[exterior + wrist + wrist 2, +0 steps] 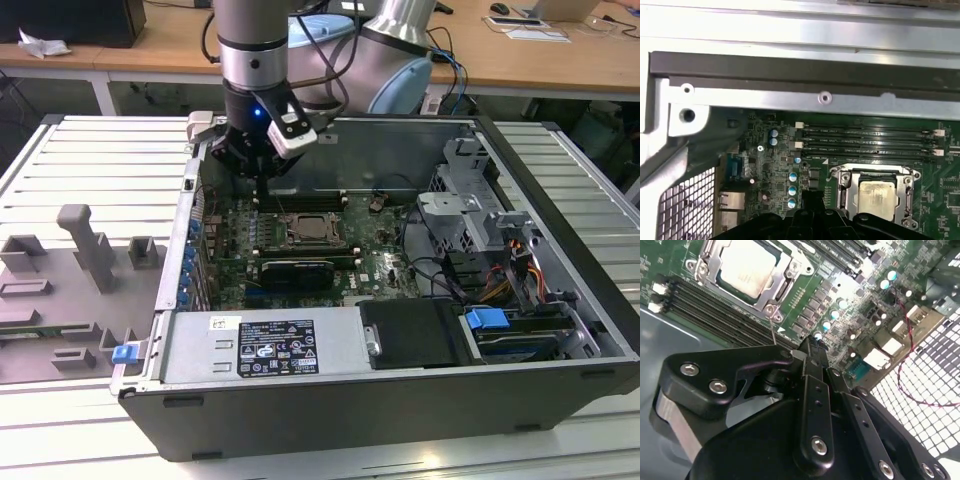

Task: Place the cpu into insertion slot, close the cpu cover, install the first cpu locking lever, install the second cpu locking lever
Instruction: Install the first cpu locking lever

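Note:
The cpu (747, 267) lies flat in the insertion slot (771, 309) on the green motherboard, its pale metal face up. The silver cpu cover (715, 277) lies down around it as a frame. A thin wire locking lever (773, 330) sticks up from one socket corner. My gripper (812, 342) is shut with nothing between its fingers, its tip just beside that lever's end. In the exterior view the gripper (262, 200) hangs over the board to the left of the cpu (312, 230). The first wrist view has the cpu (879, 196) and cover (854, 200) beyond the gripper (810, 197).
Long black memory slots (865, 137) run beside the socket, close to the case wall (800, 75). A black card (295, 270), the power supply (265, 345) and a drive cage (470, 190) crowd the open case. A grey fixture (85, 245) sits on the exterior view's left.

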